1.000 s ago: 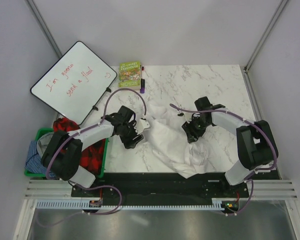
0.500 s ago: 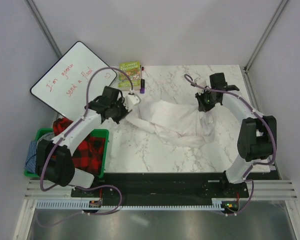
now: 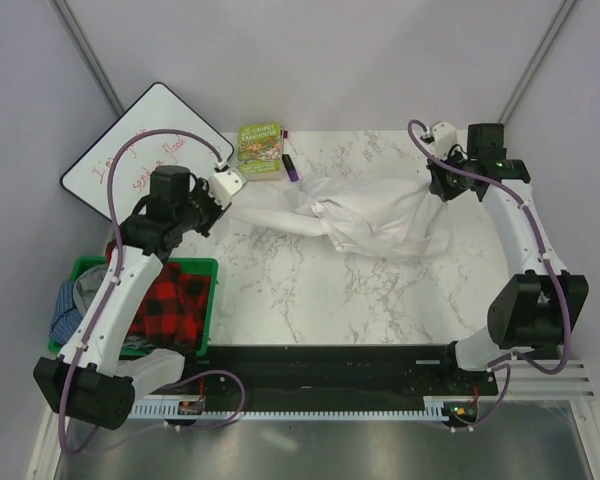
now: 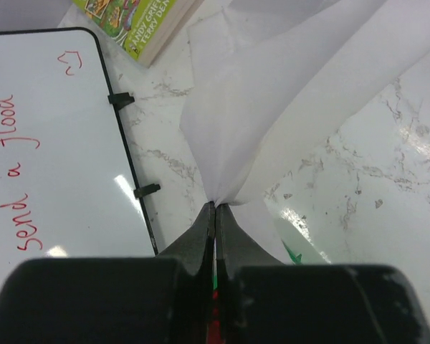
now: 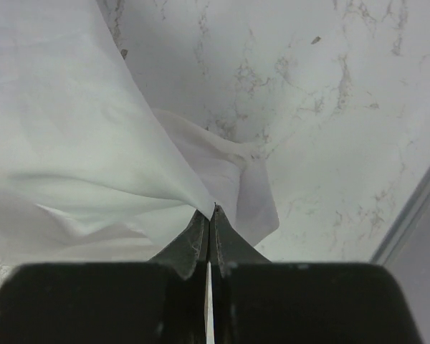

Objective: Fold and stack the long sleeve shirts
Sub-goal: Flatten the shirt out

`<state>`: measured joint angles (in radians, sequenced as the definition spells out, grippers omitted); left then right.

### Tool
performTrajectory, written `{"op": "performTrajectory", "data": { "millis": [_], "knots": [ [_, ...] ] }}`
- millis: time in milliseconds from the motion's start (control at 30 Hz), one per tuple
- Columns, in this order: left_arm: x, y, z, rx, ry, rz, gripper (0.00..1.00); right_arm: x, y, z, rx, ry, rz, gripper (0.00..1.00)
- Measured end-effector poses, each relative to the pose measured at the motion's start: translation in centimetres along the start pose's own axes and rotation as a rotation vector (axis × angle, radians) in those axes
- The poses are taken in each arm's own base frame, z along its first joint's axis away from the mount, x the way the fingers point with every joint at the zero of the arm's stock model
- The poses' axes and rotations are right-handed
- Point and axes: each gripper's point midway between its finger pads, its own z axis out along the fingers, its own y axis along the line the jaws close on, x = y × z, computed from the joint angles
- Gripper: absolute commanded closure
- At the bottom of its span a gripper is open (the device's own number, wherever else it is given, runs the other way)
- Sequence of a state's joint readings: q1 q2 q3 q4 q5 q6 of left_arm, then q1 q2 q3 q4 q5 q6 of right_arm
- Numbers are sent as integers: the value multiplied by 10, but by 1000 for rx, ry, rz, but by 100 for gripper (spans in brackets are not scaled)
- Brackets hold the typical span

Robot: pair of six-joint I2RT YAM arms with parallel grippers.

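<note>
Over the veined marble table (image 3: 380, 295), left gripper (image 4: 215, 206) and right gripper (image 5: 211, 212) clamp the limp white shirt (image 3: 370, 215).

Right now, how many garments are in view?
4: white shirt stretched between left gripper and right gripper; red plaid cloth in the green bin; grey cloth and blue cloth at the bin's left end. More may be hidden underneath.

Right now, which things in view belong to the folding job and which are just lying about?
Job: white shirt, held at both ends by the shut jaws; green bin of plaid cloth, possibly more shirts.
Lying about: whiteboard; book; purple marker.
</note>
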<state>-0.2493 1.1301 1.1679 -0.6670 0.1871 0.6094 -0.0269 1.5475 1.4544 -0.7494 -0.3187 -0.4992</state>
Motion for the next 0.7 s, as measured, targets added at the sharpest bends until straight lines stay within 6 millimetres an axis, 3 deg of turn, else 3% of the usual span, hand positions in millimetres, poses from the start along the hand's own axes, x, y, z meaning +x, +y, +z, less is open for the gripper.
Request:
{"op": "performTrajectory", "data": {
  "millis": [133,200,233,333,400,500,567,700],
  "knots": [
    [12,-6,-18,3,-7,-14,98,3,-10,-20,34,-8,8,63],
    [13,-16,-26,31,-26,-8,98,9,-10,-18,26,15,14,58],
    [14,-21,-28,53,-32,-7,98,14,-7,-15,7,37,14,49],
    [25,-45,-21,154,-14,-18,98,34,7,0,-74,106,35,40],
    [43,-66,-10,230,34,-28,98,48,27,1,-144,142,43,40],
    [77,-110,3,362,135,-21,98,65,72,-9,-253,163,33,43],
    [95,-130,5,423,187,-18,98,68,123,-19,-359,159,-26,47],
    [108,-137,8,436,227,-22,98,70,194,-20,-520,157,-103,50]
  ]
}}
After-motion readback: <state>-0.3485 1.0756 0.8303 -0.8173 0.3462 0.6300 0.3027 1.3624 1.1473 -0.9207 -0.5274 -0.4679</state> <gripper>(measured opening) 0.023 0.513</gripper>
